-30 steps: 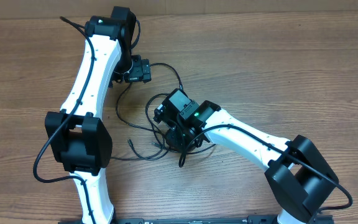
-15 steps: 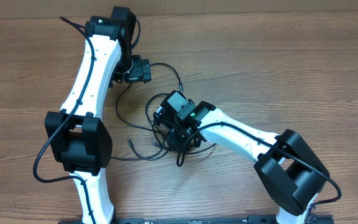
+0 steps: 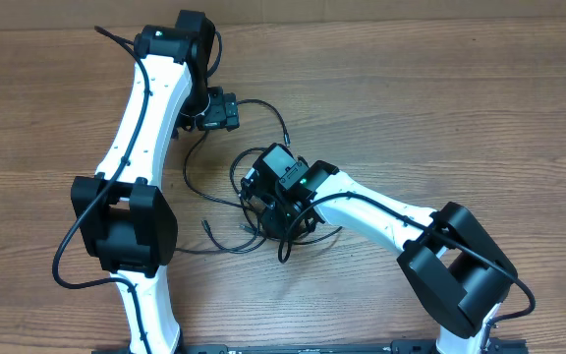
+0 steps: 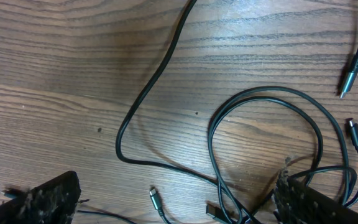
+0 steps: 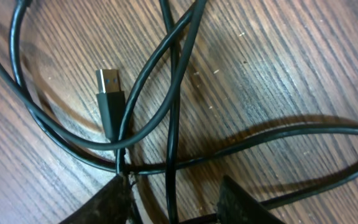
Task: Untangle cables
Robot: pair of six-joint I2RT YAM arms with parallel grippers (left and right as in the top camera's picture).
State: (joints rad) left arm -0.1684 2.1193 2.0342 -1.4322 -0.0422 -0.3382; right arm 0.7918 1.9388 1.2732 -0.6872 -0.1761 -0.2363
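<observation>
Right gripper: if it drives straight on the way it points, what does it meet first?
Most likely the cables: one black strand runs between the open fingers of the right gripper and crosses others just ahead. The table lies directly beneath them. Depth is hard to judge here.

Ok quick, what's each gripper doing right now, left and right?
Left gripper: open, holding nothing.
Right gripper: partly open, a cable running between its jaws, not clamped.

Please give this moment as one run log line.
cables: tangled | left gripper: open, empty | right gripper: jaws apart, astride one of them
</observation>
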